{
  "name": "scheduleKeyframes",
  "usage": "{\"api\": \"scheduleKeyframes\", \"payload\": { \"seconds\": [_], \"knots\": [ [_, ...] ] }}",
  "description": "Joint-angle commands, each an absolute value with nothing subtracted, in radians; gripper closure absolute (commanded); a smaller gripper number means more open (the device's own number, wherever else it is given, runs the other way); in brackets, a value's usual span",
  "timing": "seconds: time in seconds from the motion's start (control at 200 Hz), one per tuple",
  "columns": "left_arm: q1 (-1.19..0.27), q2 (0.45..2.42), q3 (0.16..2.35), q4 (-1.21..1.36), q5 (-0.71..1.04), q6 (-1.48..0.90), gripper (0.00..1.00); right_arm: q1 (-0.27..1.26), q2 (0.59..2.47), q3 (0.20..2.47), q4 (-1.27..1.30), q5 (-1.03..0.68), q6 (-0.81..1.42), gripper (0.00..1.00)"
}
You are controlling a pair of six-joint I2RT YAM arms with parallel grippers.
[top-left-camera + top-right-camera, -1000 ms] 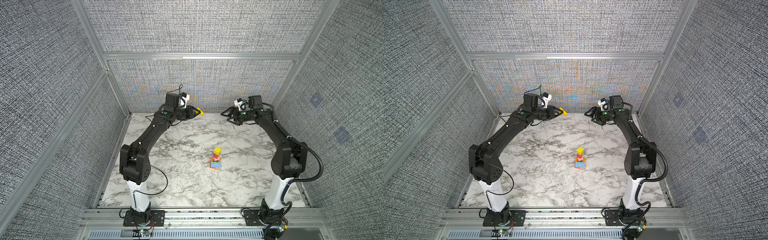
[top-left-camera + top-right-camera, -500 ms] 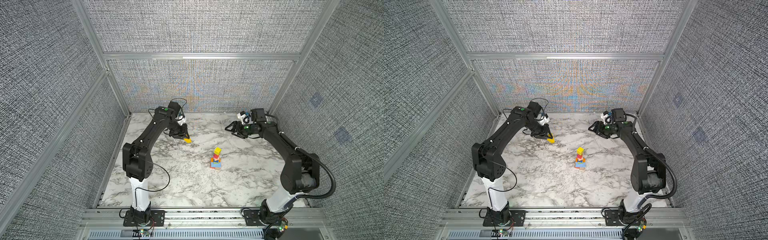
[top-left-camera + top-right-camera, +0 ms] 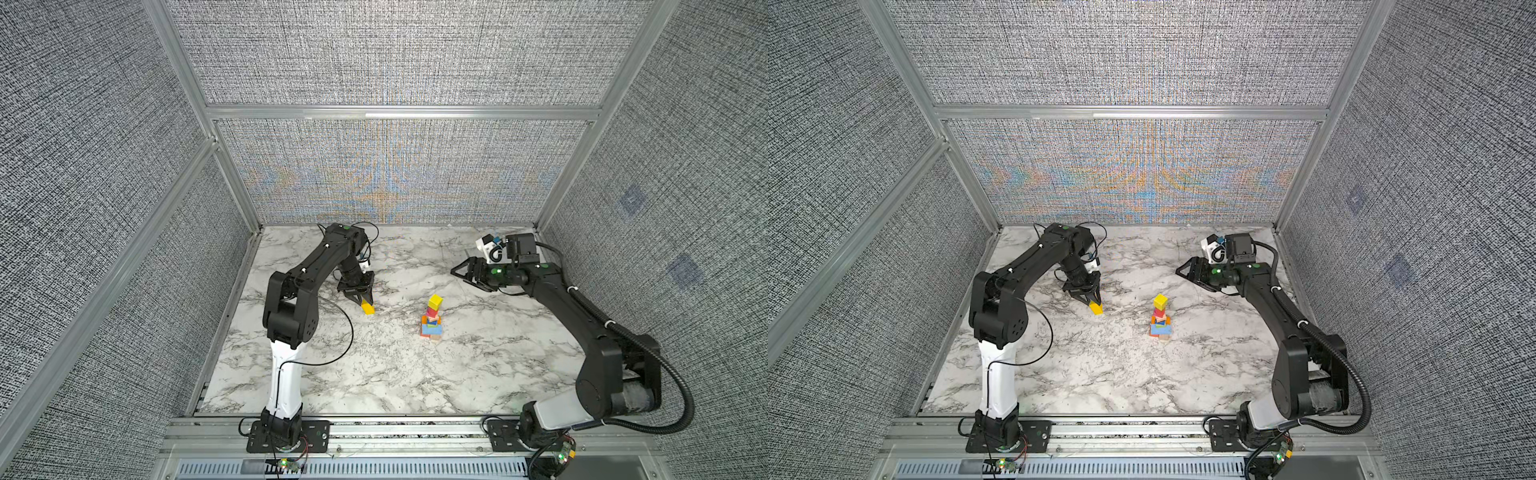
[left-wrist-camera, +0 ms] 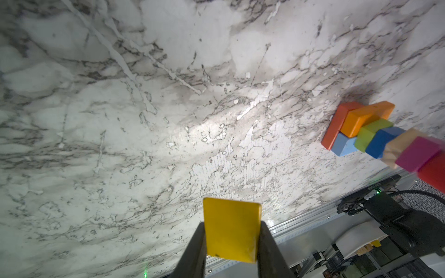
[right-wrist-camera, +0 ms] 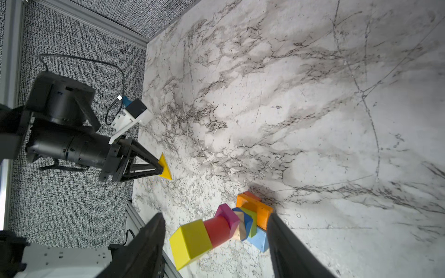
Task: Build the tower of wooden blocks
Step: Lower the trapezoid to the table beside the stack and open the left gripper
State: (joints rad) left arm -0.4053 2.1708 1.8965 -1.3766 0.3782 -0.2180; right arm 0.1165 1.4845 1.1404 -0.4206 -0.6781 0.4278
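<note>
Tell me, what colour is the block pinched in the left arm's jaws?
Yellow. The block shows best in the left wrist view, clamped between the jaws.

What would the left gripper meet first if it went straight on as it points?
Probably the marble table: the left gripper, holding a yellow block, angles down at it, the tower off to one side.

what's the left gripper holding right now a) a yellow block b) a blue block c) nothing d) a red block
a: the left gripper is clamped on a yellow block, held between its two fingers off to the side of the tower.
</note>
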Motion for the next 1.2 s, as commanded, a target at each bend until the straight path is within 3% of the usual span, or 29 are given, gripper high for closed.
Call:
{"api": "scheduleKeyframes", "payload": {
  "seconds": [0.0,0.56,0.98,1.195],
  "knots": [
    [-0.405,2.205,1.927,-1.405,0.338,-0.217,0.74,0.12,1.468,1.129,-0.403,-0.678,0.41,0.31],
    [-0.397,2.482,2.238,-1.517,0.269,-0.211,0.72,0.143,1.494,1.114,-0.371,-0.665,0.409,0.32],
    [-0.398,2.511,2.278,-1.524,0.234,-0.214,0.53,0.154,1.499,1.107,-0.356,-0.667,0.409,0.31],
    [-0.401,2.416,2.217,-1.441,0.176,-0.242,0.46,0.161,1.486,1.103,-0.367,-0.651,0.401,0.31]
  ]
}}
